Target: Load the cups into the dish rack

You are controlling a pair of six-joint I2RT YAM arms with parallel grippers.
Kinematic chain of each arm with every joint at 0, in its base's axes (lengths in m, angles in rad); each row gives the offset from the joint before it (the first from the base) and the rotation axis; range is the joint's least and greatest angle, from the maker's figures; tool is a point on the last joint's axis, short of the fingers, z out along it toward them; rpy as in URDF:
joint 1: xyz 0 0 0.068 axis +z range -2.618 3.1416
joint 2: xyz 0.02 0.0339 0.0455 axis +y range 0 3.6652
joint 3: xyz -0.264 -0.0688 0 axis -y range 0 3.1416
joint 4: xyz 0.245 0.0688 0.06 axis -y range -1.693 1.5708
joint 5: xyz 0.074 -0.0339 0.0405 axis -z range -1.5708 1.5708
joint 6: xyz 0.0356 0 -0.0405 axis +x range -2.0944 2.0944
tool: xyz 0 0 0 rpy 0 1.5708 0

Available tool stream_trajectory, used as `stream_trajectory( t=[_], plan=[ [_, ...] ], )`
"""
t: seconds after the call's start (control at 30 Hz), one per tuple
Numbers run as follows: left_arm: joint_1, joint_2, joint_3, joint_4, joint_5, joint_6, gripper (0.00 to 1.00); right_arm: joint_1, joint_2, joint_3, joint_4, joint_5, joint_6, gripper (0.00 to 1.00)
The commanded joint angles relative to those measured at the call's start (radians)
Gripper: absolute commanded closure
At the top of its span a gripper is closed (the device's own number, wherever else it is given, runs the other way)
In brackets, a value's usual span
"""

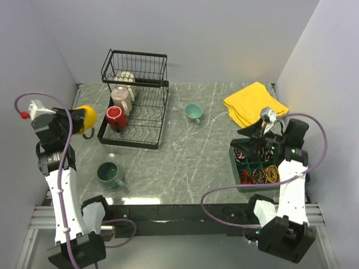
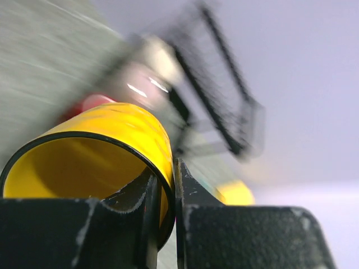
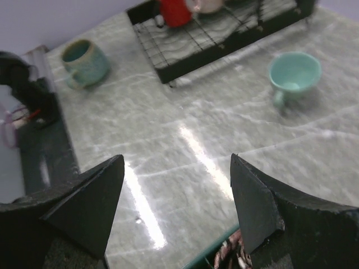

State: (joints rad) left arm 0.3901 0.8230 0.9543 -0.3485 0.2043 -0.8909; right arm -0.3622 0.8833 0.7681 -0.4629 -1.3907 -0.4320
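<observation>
My left gripper (image 1: pixel 76 121) is shut on the rim of the yellow cup (image 1: pixel 84 118), which it holds in the air left of the dish rack (image 1: pixel 152 132). In the left wrist view one finger is inside the yellow cup (image 2: pixel 106 151) and the other outside its wall, with the left gripper (image 2: pixel 168 188) clamped on that wall. Three cups are in the rack: red (image 1: pixel 116 117), beige (image 1: pixel 122 98) and cream (image 1: pixel 126 78). A grey-green cup (image 1: pixel 110 174) and a small teal cup (image 1: pixel 193 112) stand on the table. My right gripper (image 3: pixel 176 162) hangs open and holds nothing, above the table by the tray.
A green compartmented tray (image 1: pixel 234 161) with coiled items lies at the right, under the right arm. A folded yellow cloth (image 1: pixel 254 103) lies at the back right. White walls close in the table on three sides.
</observation>
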Motion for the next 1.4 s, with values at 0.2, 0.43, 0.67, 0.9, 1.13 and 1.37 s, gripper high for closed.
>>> stream_trajectory(
  t=[0.2, 0.43, 0.67, 0.9, 1.13, 1.37],
  plan=[
    [-0.33, -0.12, -0.069, 0.597, 0.25, -0.428, 0.99, 0.478, 0.262, 0.482, -0.439, 0.078, -0.11, 0.18],
    [-0.595, -0.127, -0.106, 0.818, 0.066, -0.575, 0.99, 0.81, 0.339, 0.569, 0.036, 0.209, 0.45, 0.14],
    [-0.825, -0.055, -0.104, 0.967, -0.17, -0.576, 0.99, 0.925, 0.428, 0.609, 0.579, 0.375, 0.99, 0.09],
    [-1.01, 0.094, -0.043, 1.057, -0.298, -0.505, 0.99, 0.965, 0.464, 0.577, 0.834, 0.476, 1.253, 0.05],
    [-1.063, 0.146, -0.025, 1.106, -0.33, -0.493, 0.99, 0.977, 0.462, 0.527, 0.842, 0.507, 1.29, 0.08],
    [-1.068, 0.125, -0.045, 1.097, -0.338, -0.491, 0.99, 0.98, 0.482, 0.519, 0.819, 0.529, 1.272, 0.21]
  ],
)
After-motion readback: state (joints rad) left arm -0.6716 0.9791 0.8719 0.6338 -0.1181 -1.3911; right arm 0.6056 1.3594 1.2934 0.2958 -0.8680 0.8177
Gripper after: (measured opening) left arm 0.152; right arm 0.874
